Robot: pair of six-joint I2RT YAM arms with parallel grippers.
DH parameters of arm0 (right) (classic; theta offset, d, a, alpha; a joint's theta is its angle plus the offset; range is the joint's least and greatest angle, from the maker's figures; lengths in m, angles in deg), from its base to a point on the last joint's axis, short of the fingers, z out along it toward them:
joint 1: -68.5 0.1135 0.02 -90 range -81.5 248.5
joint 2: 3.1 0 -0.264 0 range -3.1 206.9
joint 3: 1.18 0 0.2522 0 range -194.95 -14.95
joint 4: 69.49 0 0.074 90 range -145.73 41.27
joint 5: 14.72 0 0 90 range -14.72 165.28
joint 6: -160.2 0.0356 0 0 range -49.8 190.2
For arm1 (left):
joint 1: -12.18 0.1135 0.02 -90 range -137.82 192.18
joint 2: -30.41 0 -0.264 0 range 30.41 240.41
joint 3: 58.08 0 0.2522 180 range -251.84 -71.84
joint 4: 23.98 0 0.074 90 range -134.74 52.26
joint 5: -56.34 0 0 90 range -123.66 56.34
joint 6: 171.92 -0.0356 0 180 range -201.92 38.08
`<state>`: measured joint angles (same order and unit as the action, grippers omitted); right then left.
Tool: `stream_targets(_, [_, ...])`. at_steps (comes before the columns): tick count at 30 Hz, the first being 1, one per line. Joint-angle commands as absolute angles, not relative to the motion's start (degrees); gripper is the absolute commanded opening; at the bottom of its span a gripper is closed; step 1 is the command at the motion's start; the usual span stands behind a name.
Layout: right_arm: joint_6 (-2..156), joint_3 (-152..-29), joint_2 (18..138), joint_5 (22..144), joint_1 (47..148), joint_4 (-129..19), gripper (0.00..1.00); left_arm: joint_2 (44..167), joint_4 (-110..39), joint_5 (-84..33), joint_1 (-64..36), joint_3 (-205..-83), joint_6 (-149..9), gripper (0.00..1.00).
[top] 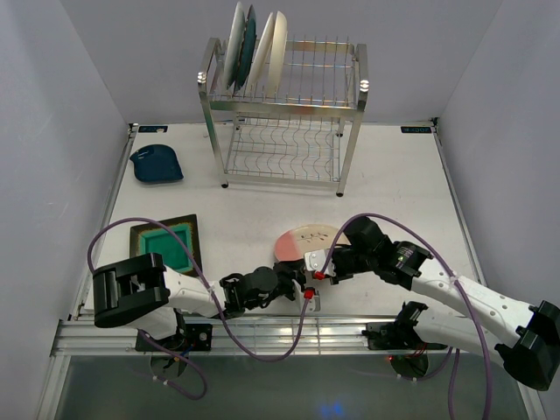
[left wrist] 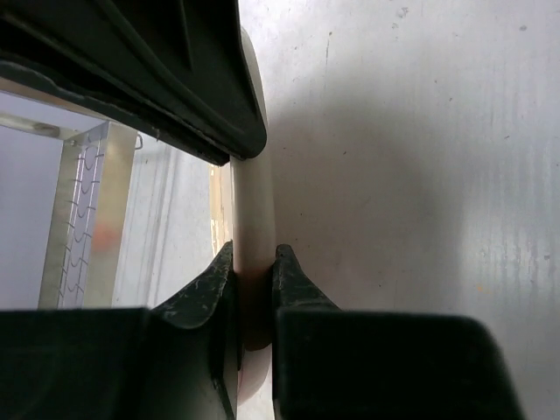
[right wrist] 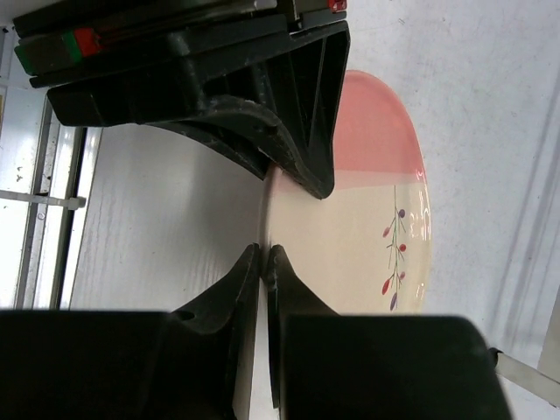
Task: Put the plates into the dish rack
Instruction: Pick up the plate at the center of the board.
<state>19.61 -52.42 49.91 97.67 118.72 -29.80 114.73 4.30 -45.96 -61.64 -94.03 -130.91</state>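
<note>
Left gripper (left wrist: 251, 278) is clamped on the rim of the pink-and-cream plate (top: 311, 238). The left wrist view shows that rim edge-on, with one finger (left wrist: 210, 293) pressed against each side. Right gripper (right wrist: 262, 262) has its jaws together with nothing between them, its tips right at the same plate's rim just beside the left gripper. Cannot tell whether the tips sit under the rim or only against it. The plate is at the near middle of the table (top: 394, 192), just ahead of both arm bases, face up and low. The gripped edge is off the surface. It is round, so it has no long axis. The pink band is on the near-left side toward the left gripper, and the cream part with a small flower sprig points far-right. Left of it and apart, the square green plate (top: 164, 245) lies flat and face up, dark rim all round, its sides turned slightly off the table edges. Further back by the left wall, the small dark blue dish (top: 157, 164) lies flat, well apart from the rest. At the far middle stands the dish rack (top: 353, 149), upright, two tiers, long axis running left-right. At the left end of its top tier the plates stand on edge, faces turned left and right, leaning a little: a white plate (top: 234, 39), a dark teal plate (top: 250, 39) and two cream-white plates (top: 277, 44), packed close together. The lower tier shows only wire slots.
</note>
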Motion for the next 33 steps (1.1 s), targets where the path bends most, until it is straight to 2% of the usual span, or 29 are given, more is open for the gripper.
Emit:
stream_targets(1, [19.31, -55.11, 48.75, 100.6, 119.13, -32.0, 0.08, 114.61, 6.03, -47.99, -61.29, -96.1, -129.03, 0.07])
stream_targets(2, [19.4, -55.11, 48.66, 100.51, 119.04, -32.0, 0.08, 114.79, 6.03, -48.08, -61.38, -96.1, -129.03, 0.0])
stream_targets(9, [19.48, -55.2, 47.88, 99.89, 119.04, -32.44, 0.1, 114.88, 6.03, -47.64, -61.73, -96.01, -129.03, 0.0])
stream_targets(10, [19.57, -55.11, 47.79, 99.37, 119.04, -32.7, 0.16, 114.62, 6.03, -47.46, -61.73, -95.92, -128.94, 0.0])
stream_targets(11, [19.92, -55.02, 47.61, 99.02, 119.04, -32.96, 0.32, 114.44, 6.03, -47.38, -61.82, -95.75, -128.77, 0.0])
stream_targets(13, [20.36, -54.76, 47.0, 98.22, 119.04, -33.93, 0.43, 113.65, 6.03, -46.41, -61.82, -95.48, -128.5, 0.0])
stream_targets(17, [21.68, -53.62, 44.45, 97.34, 117.9, -37.18, 0.57, 112.42, 6.03, -44.92, -61.82, -94.87, -127.36, 0.0])
stream_targets(25, [26.77, -52.74, 43.12, 95.32, 112.63, -44.03, 0.51, 110.22, 6.03, -41.14, -61.82, -93.46, -125.43, 0.0])
stream_targets(31, [32.83, -53.35, 44.88, 104.69, 99.29, -50.98, 0.53, 109.96, 5.94, -42.62, -62.17, -93.63, -124.11, 0.0])
stream_targets(33, [36.96, -53.53, 46.89, 108.66, 93.39, -53.87, 0.51, 109.69, 5.85, -43.5, -62.35, -94.16, -122.09, 0.0])
